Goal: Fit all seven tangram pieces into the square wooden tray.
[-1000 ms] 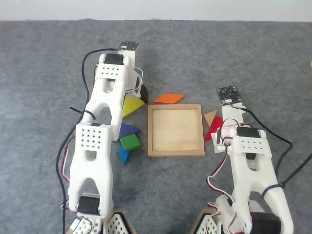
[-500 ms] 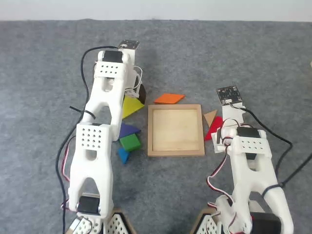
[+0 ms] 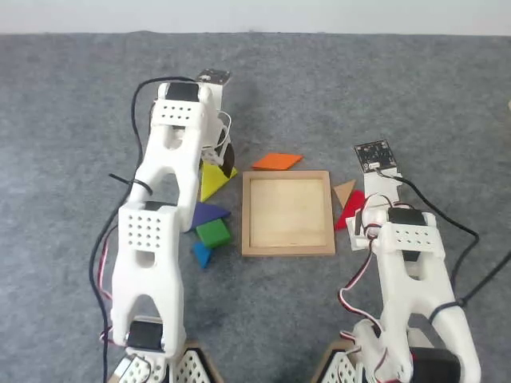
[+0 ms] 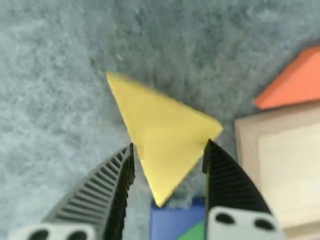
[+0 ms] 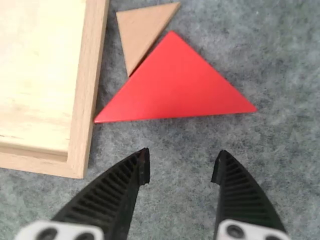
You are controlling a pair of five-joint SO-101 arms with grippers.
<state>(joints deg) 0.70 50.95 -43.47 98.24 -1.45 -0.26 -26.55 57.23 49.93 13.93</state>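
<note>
At the left of the grey bench (image 3: 399, 104), the white left arm (image 3: 160, 231) stretches away toward 12 o'clock, and its gripper (image 4: 170, 146) hangs over the yellow triangle (image 4: 162, 135). The jaws are spread, one black ribbed finger (image 4: 112, 185) on each side of the piece. The tips are right at the triangle's edges, but I cannot tell whether they press on it. The yellow triangle lies flat on the bench at about 10 o'clock from the square wooden tray (image 3: 247, 215), near its corner. Three more pieces sit close together along the tray's left side. An indigo piece (image 3: 211, 212), partly under the arm, is at 9 o'clock. A green square (image 3: 213, 233) touches it just below. A small blue triangle (image 3: 201, 254) is at 8 o'clock, just beside the green square. An orange parallelogram (image 3: 278, 161) lies at the tray's 12 o'clock, just off the far rim. The tray lies flat in the middle of the bench, its pale floor bare. Off its right rim, a small tan triangle (image 5: 142, 30) sits at 2 o'clock. A large red triangle (image 5: 175, 85) is at 3 o'clock, a short edge touching the tan piece and one corner close to the rim. The right arm (image 3: 411, 263) comes up from 6 o'clock. Its gripper (image 5: 182, 154) has its jaws parted and holds nothing. It hangs over bare bench, with its tips just short of the red triangle's long edge.
</note>
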